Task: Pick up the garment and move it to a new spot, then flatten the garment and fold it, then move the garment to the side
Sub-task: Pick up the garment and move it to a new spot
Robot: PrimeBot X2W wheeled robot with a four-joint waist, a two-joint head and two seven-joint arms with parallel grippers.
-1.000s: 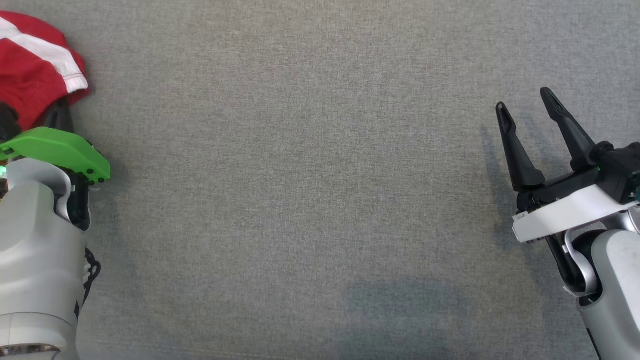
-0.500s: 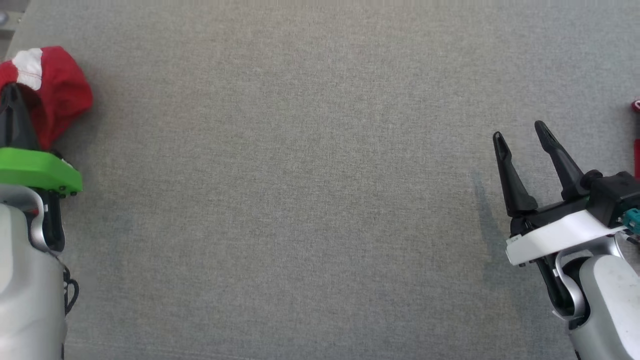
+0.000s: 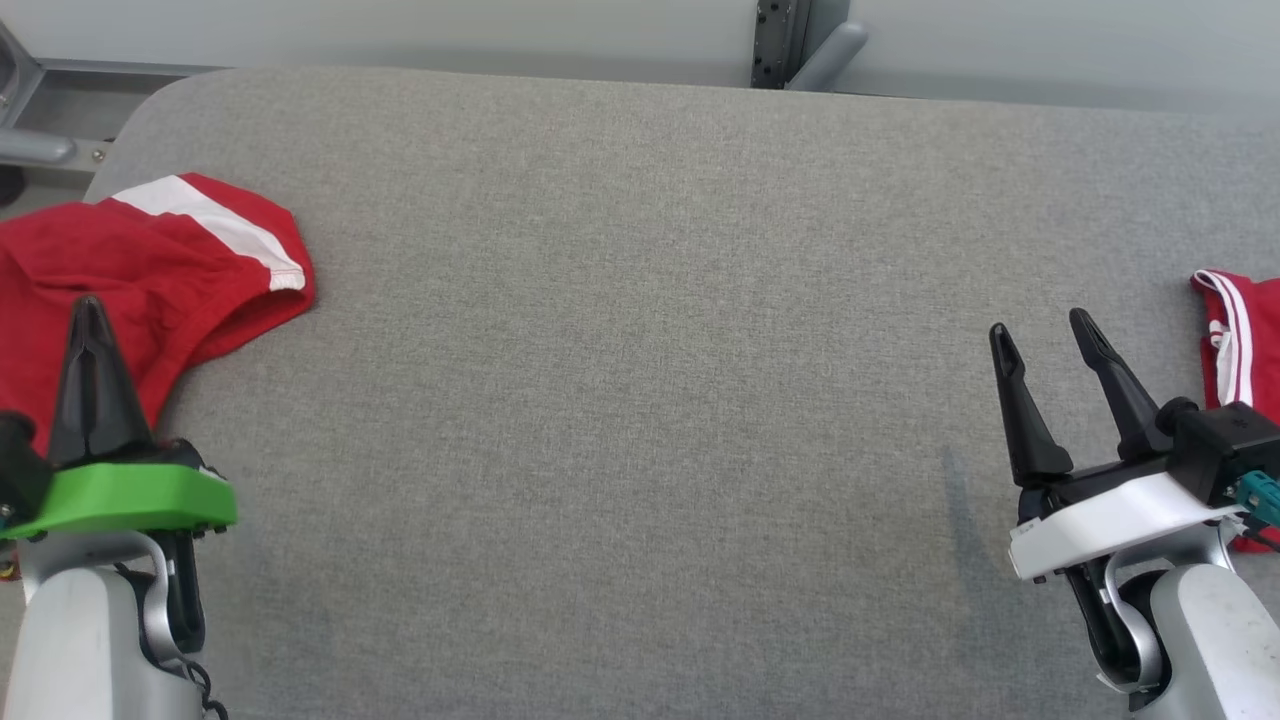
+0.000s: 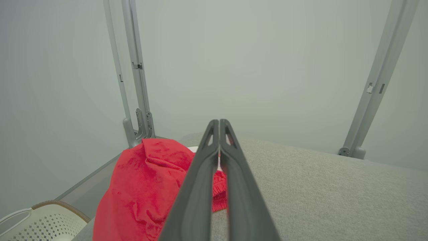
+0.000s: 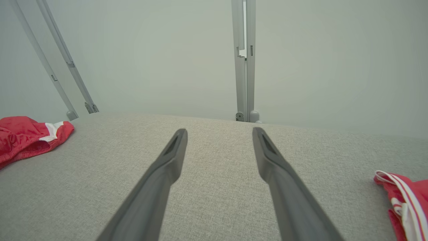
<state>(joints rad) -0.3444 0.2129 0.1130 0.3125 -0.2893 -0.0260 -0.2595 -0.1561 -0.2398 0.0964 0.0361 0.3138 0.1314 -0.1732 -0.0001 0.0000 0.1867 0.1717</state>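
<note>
A red garment (image 3: 170, 270) with a white stripe lies crumpled at the left end of the grey table (image 3: 640, 380), partly draped over its edge; it also shows in the left wrist view as a red garment (image 4: 143, 187). My left gripper (image 3: 88, 308) is shut, with its tip over this cloth. In its own view the left gripper (image 4: 219, 122) has its fingers pressed together, with no cloth hanging from them. My right gripper (image 3: 1041, 325) stands open and empty over bare table, also seen as the right gripper (image 5: 219, 131). A second red piece with white stripes (image 3: 1235, 340) lies just right of it.
The table's rounded far edge runs along the top, with grey frame posts (image 3: 790, 40) and a pale wall behind. A white perforated basket (image 4: 40, 221) sits below the table's left end. The striped red piece (image 5: 404, 197) is at the table's right edge.
The head camera has tilted up, bringing the table's far edge and the right-hand red piece into view. The left garment was bunched around my left fingers; it still lies crumpled, with my left fingers clear of it.
</note>
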